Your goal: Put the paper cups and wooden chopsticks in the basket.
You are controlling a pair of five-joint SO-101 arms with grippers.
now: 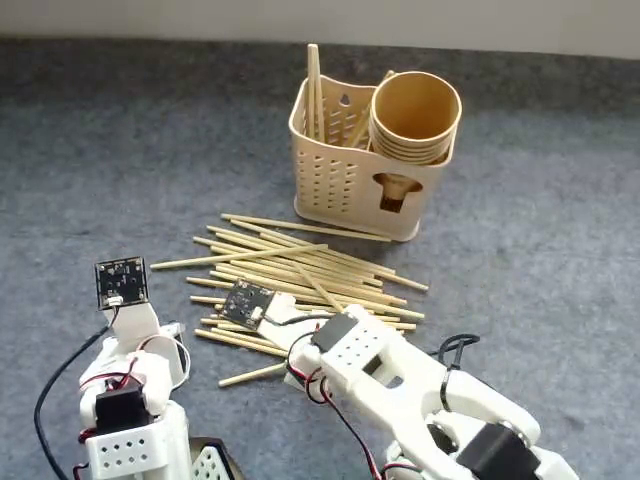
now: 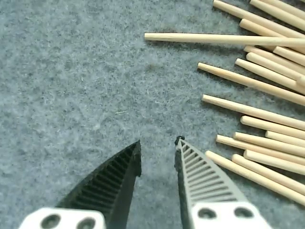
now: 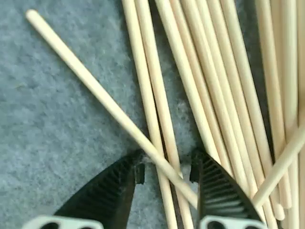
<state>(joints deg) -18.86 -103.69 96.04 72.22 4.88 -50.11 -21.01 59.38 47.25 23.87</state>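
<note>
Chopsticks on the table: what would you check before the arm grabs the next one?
1. Right gripper open: ok.
2. Chopstick between its jaws: ok, a slanted chopstick crosses the gap.
3. Only one in the gap: not ok, two more lie beneath it.
4. Left gripper clear of the chopstick pile: ok, open over bare mat beside it.
5. Basket upright: ok.
6. Room left in its chopstick compartment: cannot tell.
</note>
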